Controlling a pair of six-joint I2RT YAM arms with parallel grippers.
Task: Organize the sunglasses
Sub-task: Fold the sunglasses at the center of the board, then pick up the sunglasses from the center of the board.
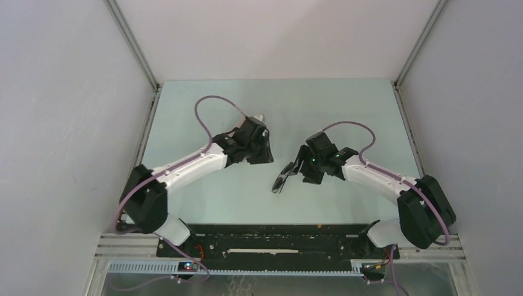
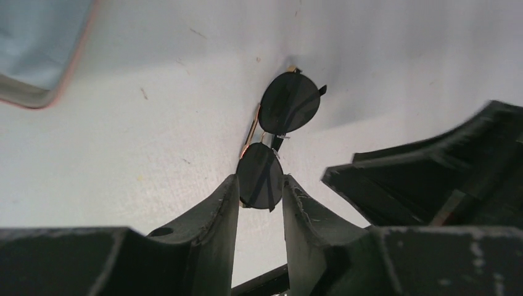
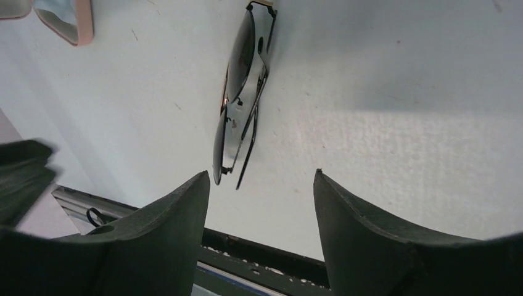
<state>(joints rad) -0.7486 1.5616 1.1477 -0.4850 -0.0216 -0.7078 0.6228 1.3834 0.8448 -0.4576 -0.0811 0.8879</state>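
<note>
Though flecked, pale table, white walls

Top view: even, diffuse light, no hard shadows. White walls bright, counter pale, only faint soft shade under arms. Focus fair throughout.

Left wrist view: counter almost washed out. Soft grey shadow right of sunglasses. Left pincer close to camera, soft-edged. Dark bulk at right blurred.

Right wrist view: brighter patch on counter at mid-right, dimmer band above it. Sunglasses lens carries pale sheen. Right pincer dark, little surface detail. Black shape at left edge smeared, out of focus.
</note>
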